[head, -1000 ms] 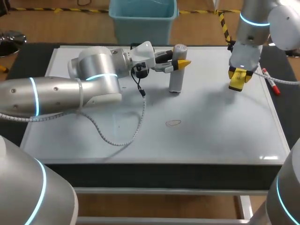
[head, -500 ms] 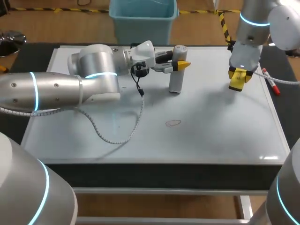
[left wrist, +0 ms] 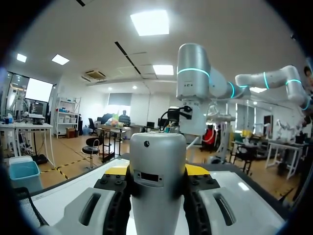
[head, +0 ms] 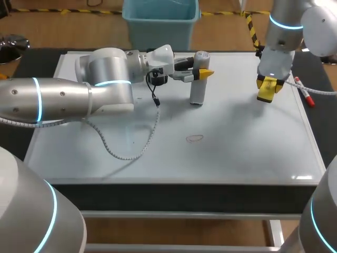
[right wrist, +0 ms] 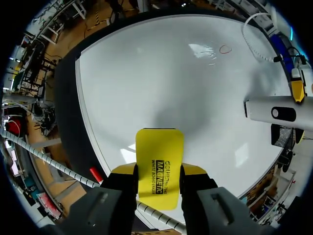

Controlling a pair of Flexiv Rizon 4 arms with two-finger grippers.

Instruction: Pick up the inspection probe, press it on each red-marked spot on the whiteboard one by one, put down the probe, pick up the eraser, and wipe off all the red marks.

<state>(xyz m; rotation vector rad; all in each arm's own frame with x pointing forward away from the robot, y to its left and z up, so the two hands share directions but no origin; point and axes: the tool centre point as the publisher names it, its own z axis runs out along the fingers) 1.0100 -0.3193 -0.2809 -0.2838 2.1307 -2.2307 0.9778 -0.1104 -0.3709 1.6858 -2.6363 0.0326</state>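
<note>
Whiteboard point(head: 253, 158) covers nearly all of the dark desk point(head: 158, 192). Nearest the front edge, and on the near side of the probe, a single red mark point(head: 195, 138) shows as a small oval outline. I can make out no others. A coiled cable point(head: 131, 155) loops over the board to the left of the probe.

Further back, the probe point(head: 198, 79) stands upright toward the far middle of the board. Its foot is on or just above the surface, but I cannot tell which. The left gripper point(head: 201, 72) is clamped on its upper body, one finger on each side, as the left wrist view confirms.

The probe looks like a stiff, smooth grey cylinder that is probably moderately light and a little slippery. That high, square hold on the barrel seems right for keeping it vertical while pressing.

Well to the right of the probe, the right gripper point(right wrist: 159, 170) grips the yellow eraser point(head: 267, 94) by its long edges above the board. It seems light and rigid, likely with a soft wiping face. Beyond it, a red marker pen point(head: 305, 92) lies at the board's right edge.
</note>
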